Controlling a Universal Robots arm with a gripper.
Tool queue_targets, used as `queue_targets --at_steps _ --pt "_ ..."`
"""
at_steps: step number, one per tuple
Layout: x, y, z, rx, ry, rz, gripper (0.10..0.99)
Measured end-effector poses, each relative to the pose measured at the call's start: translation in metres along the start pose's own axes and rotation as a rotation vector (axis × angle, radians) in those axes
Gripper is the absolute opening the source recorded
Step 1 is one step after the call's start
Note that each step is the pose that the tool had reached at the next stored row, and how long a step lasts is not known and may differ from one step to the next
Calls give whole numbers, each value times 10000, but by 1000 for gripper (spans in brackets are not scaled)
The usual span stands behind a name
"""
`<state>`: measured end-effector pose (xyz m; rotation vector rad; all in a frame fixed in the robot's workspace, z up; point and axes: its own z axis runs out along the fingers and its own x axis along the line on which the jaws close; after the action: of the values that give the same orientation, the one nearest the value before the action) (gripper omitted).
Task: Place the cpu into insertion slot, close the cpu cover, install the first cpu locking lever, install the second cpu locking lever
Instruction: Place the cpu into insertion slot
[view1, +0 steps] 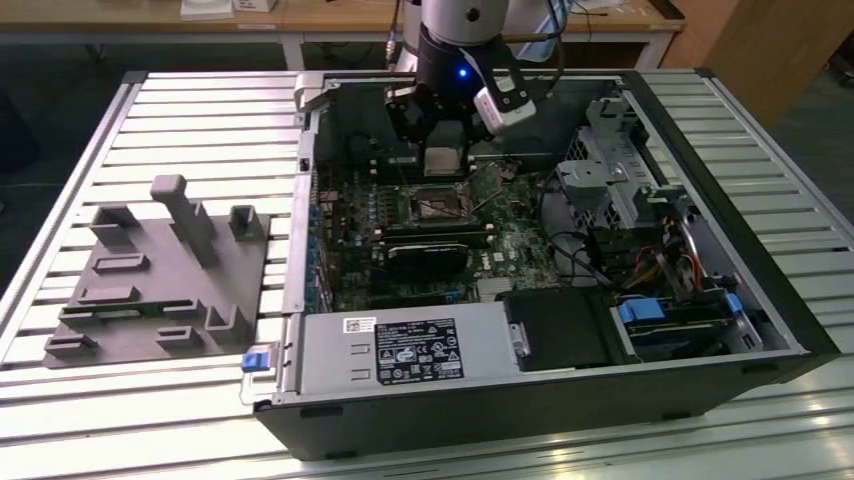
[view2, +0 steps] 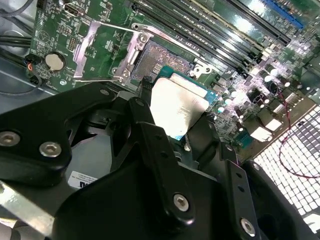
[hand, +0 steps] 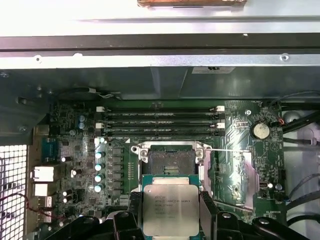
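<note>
Gripper (view1: 445, 170) is hanging inside the open computer case (view1: 534, 400), pinching the cpu (hand: 171, 210) by two opposite edges, with the silvery top showing in both wrist views. The cpu is sitting in the air, not seated, close to but short of the insertion slot (hand: 170, 161) on the green motherboard (hand: 250, 115). In the second wrist view it is looking slightly tilted against the board, though I'm not sure of that. The cpu cover (view2: 102, 50) is lying swung open beside the socket, so the dark contact field is showing bare. Risks, as I'm judging them: the chip may be lining up off-centre or rotated, so a corner would be landing on the metal rim and not dropping flat. A tilted approach would be pressing one edge into the contacts and bending them. The thin edge grip could be slipping, dropping the chip onto the board. The fingers (hand: 134, 212) could be clipping the rim or the open cover frame, since both are sitting close to the socket.
</note>
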<state>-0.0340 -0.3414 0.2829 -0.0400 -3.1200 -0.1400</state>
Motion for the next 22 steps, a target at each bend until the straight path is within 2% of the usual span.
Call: queue_targets --at_steps 3,6,22 --pt "-3 3 20 -1 -2 28 541" --pt "-7 2 37 -6 -25 282 541" --pt "-9 -6 126 -60 -282 3142 541"
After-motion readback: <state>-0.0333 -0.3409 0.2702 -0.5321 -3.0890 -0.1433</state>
